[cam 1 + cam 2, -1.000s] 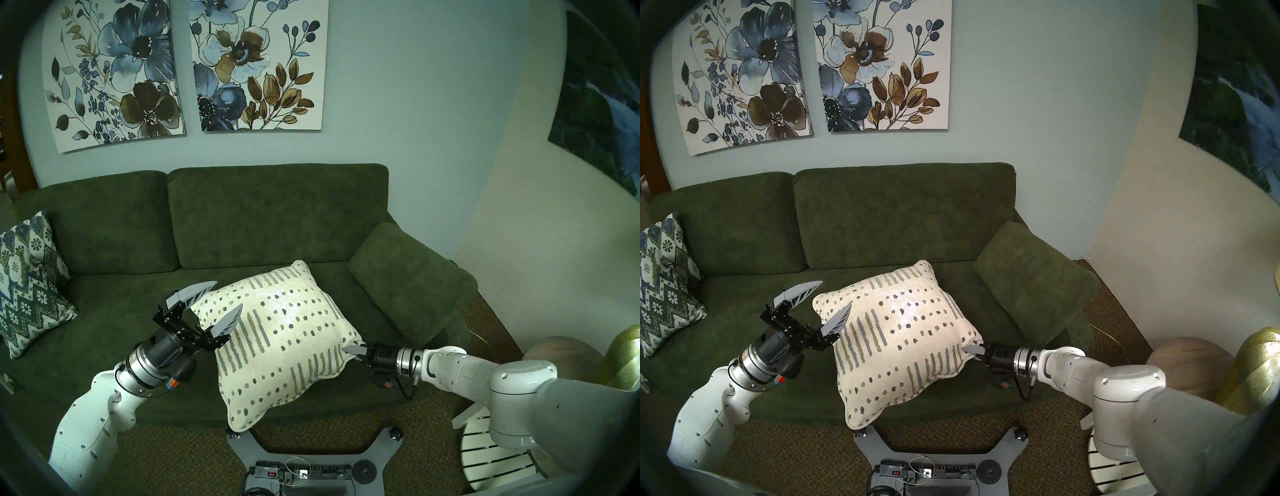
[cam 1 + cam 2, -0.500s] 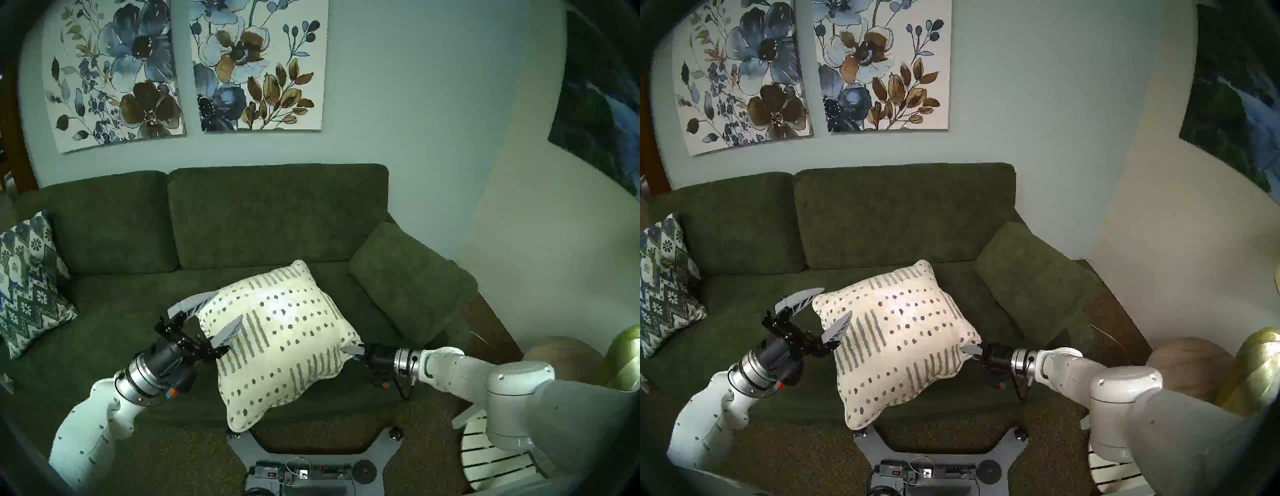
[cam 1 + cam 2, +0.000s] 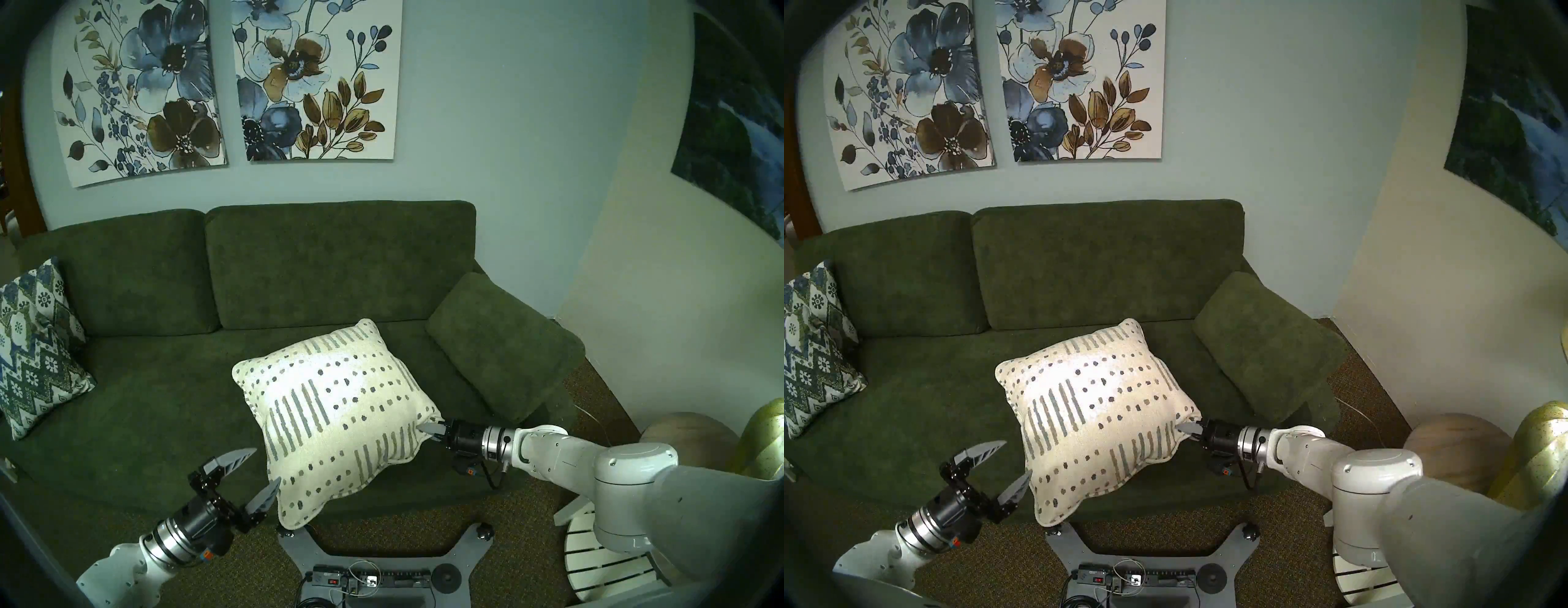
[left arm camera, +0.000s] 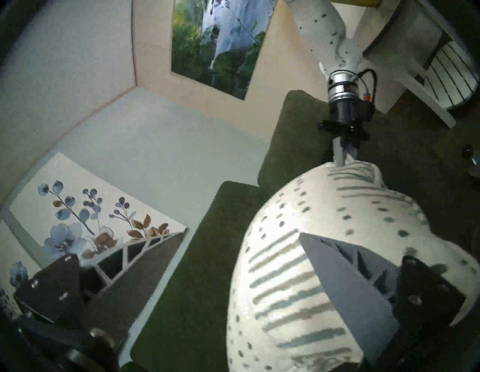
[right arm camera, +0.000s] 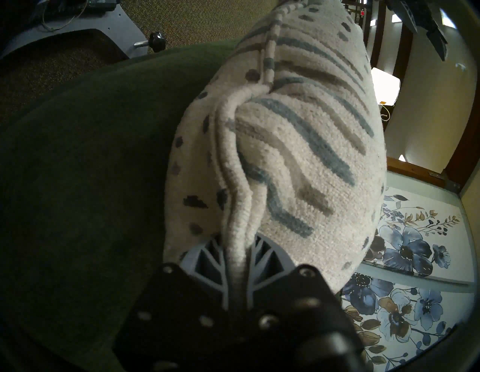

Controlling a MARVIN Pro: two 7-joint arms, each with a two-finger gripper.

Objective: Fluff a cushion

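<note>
The cream cushion (image 3: pixel 339 416) (image 3: pixel 1098 407) with grey-green dots and dashes lies tilted on the green sofa seat, its near corner hanging over the front edge. My right gripper (image 3: pixel 428 428) (image 3: pixel 1185 428) (image 5: pixel 237 249) is shut on the cushion's right corner; the piped seam (image 5: pixel 236 228) is pinched between its fingers. My left gripper (image 3: pixel 267 464) (image 3: pixel 1018 457) (image 4: pixel 243 231) stands open at the cushion's near-left edge. One finger (image 4: pixel 345 280) overlaps the cushion (image 4: pixel 311 207) face, the other is over the seat. Nothing is gripped in it.
A blue-green zigzag pillow (image 3: pixel 38 348) leans at the sofa's left end. A green arm bolster (image 3: pixel 505 344) is at the right. The robot base (image 3: pixel 373 564) sits below the sofa front (image 3: pixel 148 403). A white slatted stool (image 3: pixel 602 564) and a brown ball (image 3: pixel 687 437) are right.
My left gripper pulled back from the cushion's far-left corner and dropped toward the near-left edge, staying open. The right gripper kept its hold on the right corner.
</note>
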